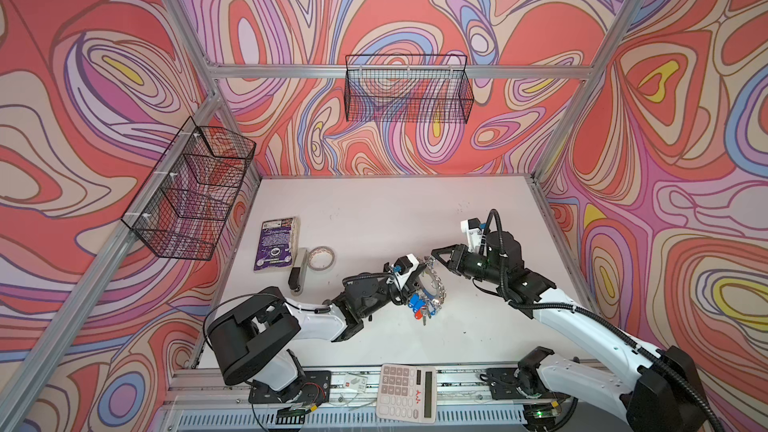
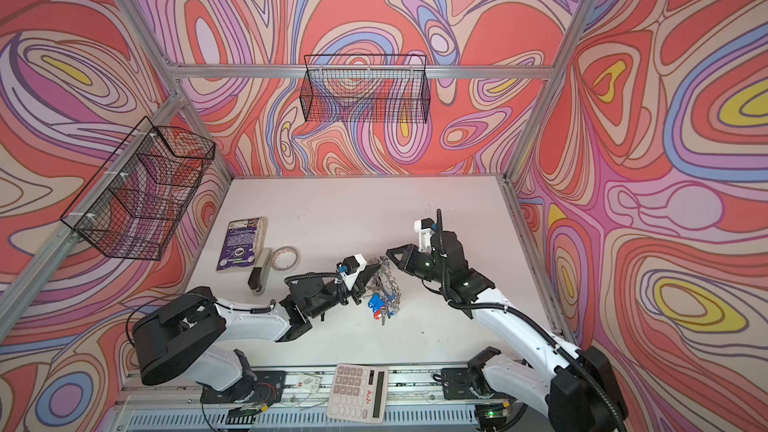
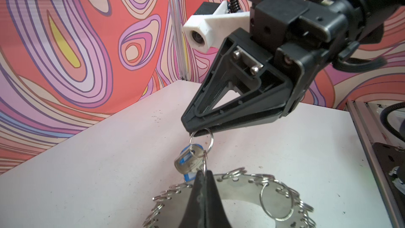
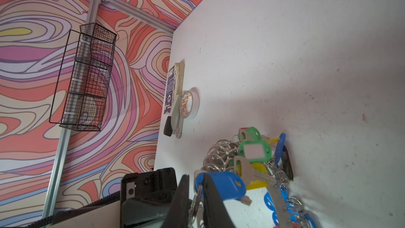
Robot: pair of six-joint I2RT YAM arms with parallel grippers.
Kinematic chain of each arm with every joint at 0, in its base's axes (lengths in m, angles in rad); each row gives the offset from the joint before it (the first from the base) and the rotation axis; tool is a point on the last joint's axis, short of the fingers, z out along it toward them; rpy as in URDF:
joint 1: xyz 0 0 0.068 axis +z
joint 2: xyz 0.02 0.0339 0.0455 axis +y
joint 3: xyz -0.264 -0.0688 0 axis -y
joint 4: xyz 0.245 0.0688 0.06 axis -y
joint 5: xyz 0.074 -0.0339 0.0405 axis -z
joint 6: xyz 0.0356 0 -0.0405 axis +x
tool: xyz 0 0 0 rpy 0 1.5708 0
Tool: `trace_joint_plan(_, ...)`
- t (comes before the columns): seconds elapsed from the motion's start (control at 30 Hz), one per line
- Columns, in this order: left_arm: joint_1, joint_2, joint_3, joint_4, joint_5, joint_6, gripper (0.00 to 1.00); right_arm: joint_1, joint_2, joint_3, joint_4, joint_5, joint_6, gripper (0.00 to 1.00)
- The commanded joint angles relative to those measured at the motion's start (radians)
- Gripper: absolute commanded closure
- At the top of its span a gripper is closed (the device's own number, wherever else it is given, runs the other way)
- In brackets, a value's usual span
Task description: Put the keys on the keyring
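Keyring (image 1: pixel 433 284) is held tilted over the middle of the white table (image 1: pixel 374 209) (tagged keys (image 1: pixel 417 304) bunched at its lower edge). The left gripper (image 3: pixel 202 173), fingertips pressed together, holds it by a thin rim ring. The right gripper (image 3: pixel 197 130) is closing on the split ring (image 3: pixel 212 143) of a blue-tagged key (image 3: pixel 190 161).
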State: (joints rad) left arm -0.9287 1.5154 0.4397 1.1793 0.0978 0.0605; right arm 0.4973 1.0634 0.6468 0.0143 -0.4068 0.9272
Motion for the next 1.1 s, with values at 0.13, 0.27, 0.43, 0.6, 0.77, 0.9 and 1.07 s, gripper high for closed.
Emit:
trace_joint_plan(0.13,-0.008,0.001,0.042,0.123,-0.049,0.007,1.00,0.004,-0.023,-0.014,0.011,0.019,0.026,1.00)
trace_joint_plan(0.27,-0.011,-0.004,0.045,0.125,-0.058,-0.006,1.00,0.005,-0.031,-0.028,0.002,0.035,0.025,1.00)
trace_joint_plan(0.43,-0.031,-0.037,0.052,0.126,-0.086,-0.007,1.00,0.005,-0.020,-0.058,0.026,0.045,0.022,1.00)
trace_joint_plan(0.6,-0.057,-0.053,0.067,0.129,-0.125,0.015,1.00,0.006,0.009,-0.090,0.060,0.046,0.027,1.00)
trace_joint_plan(0.77,-0.073,-0.062,0.067,0.130,-0.140,0.015,1.00,0.012,0.037,-0.108,0.084,0.044,0.024,1.00)
trace_joint_plan(0.9,-0.081,-0.049,0.106,0.131,-0.151,0.021,1.00,0.036,0.059,-0.109,0.114,0.033,0.020,1.00)
trace_joint_plan(1.07,-0.081,-0.032,0.101,0.131,-0.160,0.016,1.00,0.042,0.033,-0.114,0.092,0.058,0.031,1.00)
